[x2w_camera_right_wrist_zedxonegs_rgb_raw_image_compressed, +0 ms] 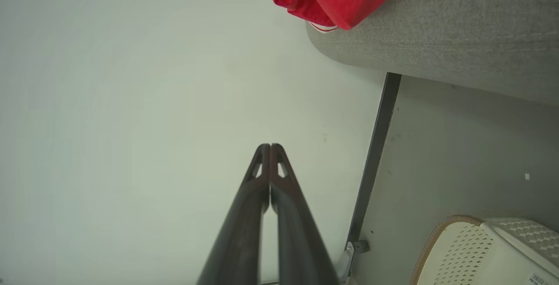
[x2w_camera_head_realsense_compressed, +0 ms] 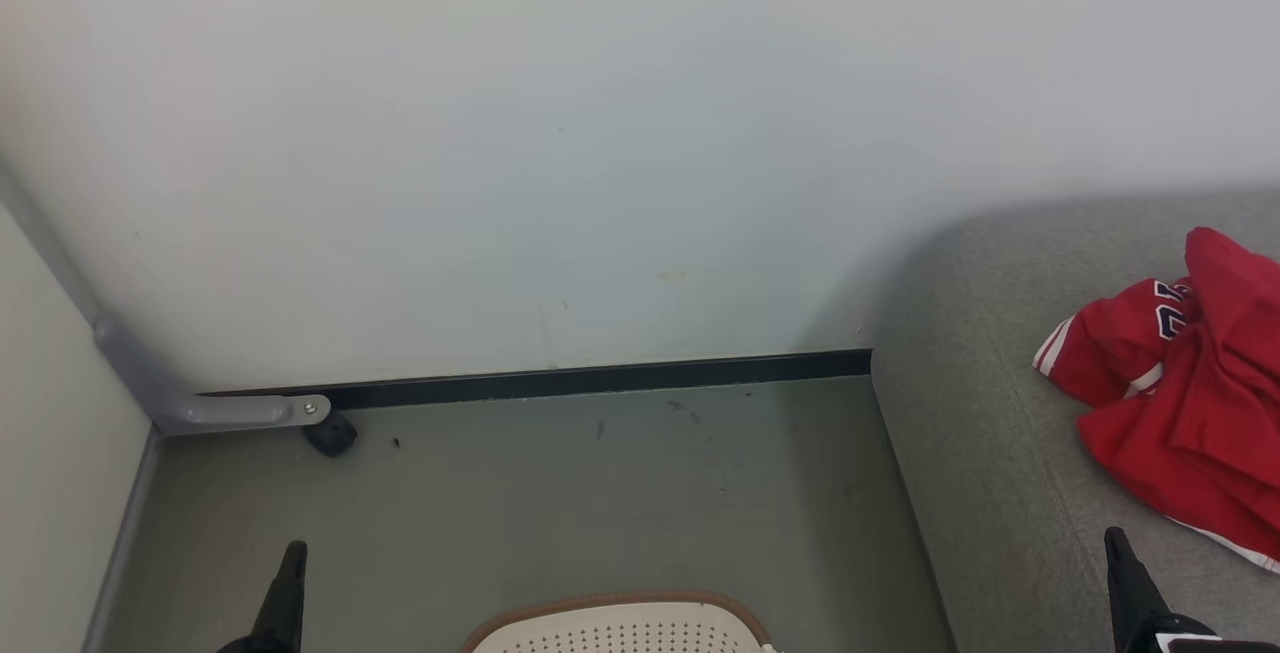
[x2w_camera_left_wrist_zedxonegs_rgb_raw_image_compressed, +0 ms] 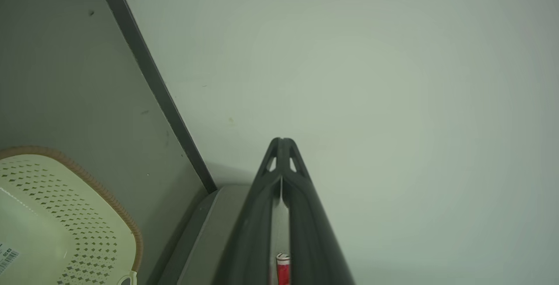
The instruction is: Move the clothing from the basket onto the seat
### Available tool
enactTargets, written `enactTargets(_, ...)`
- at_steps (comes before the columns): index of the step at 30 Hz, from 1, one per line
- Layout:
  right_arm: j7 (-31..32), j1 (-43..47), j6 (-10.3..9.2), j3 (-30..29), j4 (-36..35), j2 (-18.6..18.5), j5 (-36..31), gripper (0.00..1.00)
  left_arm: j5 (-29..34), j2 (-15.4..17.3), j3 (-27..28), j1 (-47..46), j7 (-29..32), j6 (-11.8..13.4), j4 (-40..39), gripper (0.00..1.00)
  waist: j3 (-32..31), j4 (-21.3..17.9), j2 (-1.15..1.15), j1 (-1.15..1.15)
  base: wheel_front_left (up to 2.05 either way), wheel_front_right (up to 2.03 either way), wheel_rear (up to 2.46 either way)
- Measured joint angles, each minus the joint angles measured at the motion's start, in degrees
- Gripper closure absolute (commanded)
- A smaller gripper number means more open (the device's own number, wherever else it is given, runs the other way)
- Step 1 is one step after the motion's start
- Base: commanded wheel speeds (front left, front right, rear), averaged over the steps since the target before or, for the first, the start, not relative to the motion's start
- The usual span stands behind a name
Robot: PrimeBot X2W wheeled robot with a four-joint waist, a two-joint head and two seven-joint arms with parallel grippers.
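**Clothing on the seat, both grippers closed and empty**

Clothing (x2w_camera_head_realsense_compressed: 1190,393) lies as a loose red heap on the seat (x2w_camera_head_realsense_compressed: 980,433). The jersey's white stripe trim and part of a navy number face up, and the plainer red piece is folded over it. In the head view the heap sits well in from the cushion's rounded side edge, which suggests a drop with margin, so nothing looks likely to slide to the floor (x2w_camera_head_realsense_compressed: 600,493). It runs past that view's right border, so its full spread cannot be told.

The basket (x2w_camera_head_realsense_compressed: 620,598) stands on the floor just beside the seat's side. What shows of its perforated inside in the wrist views holds no fabric, so the move looks done or nearly so; the rest of its inside is out of frame.

The left gripper (x2w_camera_head_realsense_compressed: 296,548) and the right gripper (x2w_camera_head_realsense_compressed: 1112,538) have their fingers pressed together with nothing between them. They are held up and wide apart, one on either side of the basket, which looks like a rest pose.

Open floor runs from the basket to the dark skirting strip (x2w_camera_head_realsense_compressed: 600,380) and the pale wall (x2w_camera_head_realsense_compressed: 600,133). To the left, a grey pipe (x2w_camera_head_realsense_compressed: 200,411) with a black foot (x2w_camera_head_realsense_compressed: 330,433) narrows the corner.
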Motion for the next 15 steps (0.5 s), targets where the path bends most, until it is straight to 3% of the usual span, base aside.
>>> enactTargets(6, 1.0, -0.8, 0.84, -1.4, 0.3, 0.5, 3.9, 1.0, -4.3, -0.3, 0.2, -1.0, 0.9, -0.9, 0.5, 1.0, 0.0, 0.2, 0.0, 0.0, 0.0, 0.0, 0.0)
enactTargets(15, 1.0, -0.8, 0.85, -1.4, 0.4, 0.5, 4.0, 1.0, -4.6, -0.4, 0.2, -1.0, 0.9, -0.9, 0.6, 1.0, 0.0, 0.2, 0.0, 0.0, 0.0, 0.0, 0.0)
